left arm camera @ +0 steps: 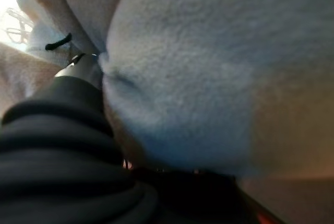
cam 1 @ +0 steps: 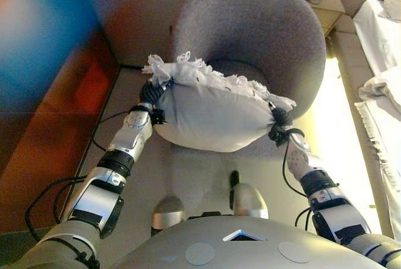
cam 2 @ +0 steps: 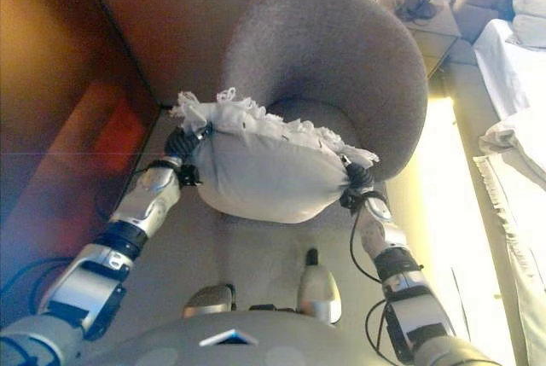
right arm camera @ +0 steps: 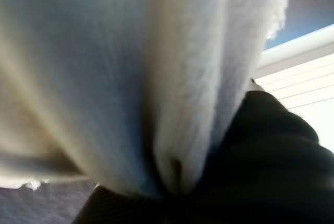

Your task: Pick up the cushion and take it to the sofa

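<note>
No text, label, number or sign can be read anywhere in these views, on any surface shown.

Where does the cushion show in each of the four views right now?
Left eye view: cushion at centre, between left hand and right hand, before the grey armchair.
Right eye view: centre.
Left wrist view: fills the upper right.
Right wrist view: fills most of the frame.
Shared landmark: its frilly edge.

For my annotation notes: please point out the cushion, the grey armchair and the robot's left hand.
cushion [cam 1: 207, 115], left eye view, middle of its white face.
grey armchair [cam 1: 250, 24], left eye view, its curved backrest.
left hand [cam 1: 150, 93], left eye view, its dark ribbed cover.
</note>
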